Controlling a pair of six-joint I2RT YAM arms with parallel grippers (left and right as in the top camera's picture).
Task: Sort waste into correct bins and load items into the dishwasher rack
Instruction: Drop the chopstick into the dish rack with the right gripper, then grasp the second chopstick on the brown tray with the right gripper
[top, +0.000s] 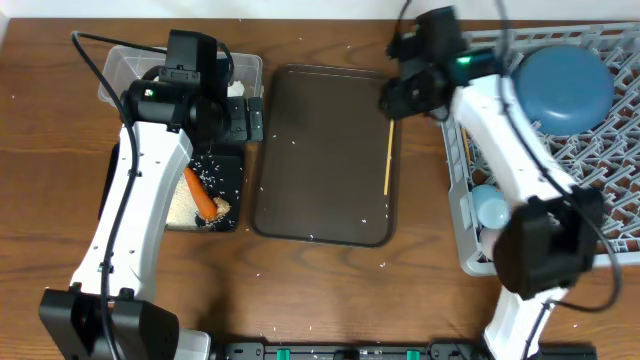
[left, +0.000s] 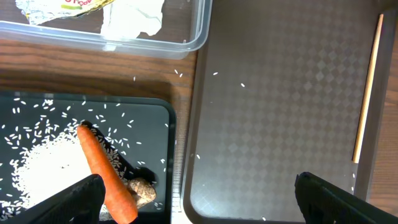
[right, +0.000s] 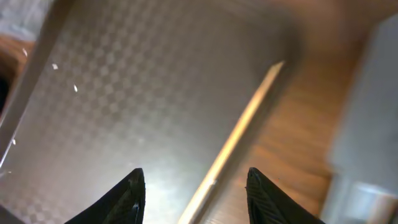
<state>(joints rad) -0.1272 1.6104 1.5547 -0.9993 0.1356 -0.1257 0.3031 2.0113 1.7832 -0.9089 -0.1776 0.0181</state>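
Observation:
One wooden chopstick (top: 387, 158) lies along the right rim of the brown serving tray (top: 320, 150). My right gripper (top: 390, 100) hovers over its far end, half open; in the right wrist view the chopstick (right: 245, 121) runs between the fingertips (right: 132, 190) untouched. The black bin (left: 158, 134) holds the carrot (left: 102, 168), a brown lump (left: 142, 190) and rice (left: 37, 165). The clear tub (left: 186, 43) holds white paper (left: 134, 15) and a wrapper (left: 59, 5). My left gripper (left: 199, 208) is open and empty above the gap between the black bin and the serving tray. The rack (top: 610, 190) holds the dark-blue bowl (top: 562, 85) and a light-blue cup (top: 490, 208).
Loose rice grains are scattered on the wooden table (top: 330, 290) and on the serving tray. The left arm (top: 140, 200) stretches over the black bin, and the right arm (top: 510, 150) crosses the rack's left side.

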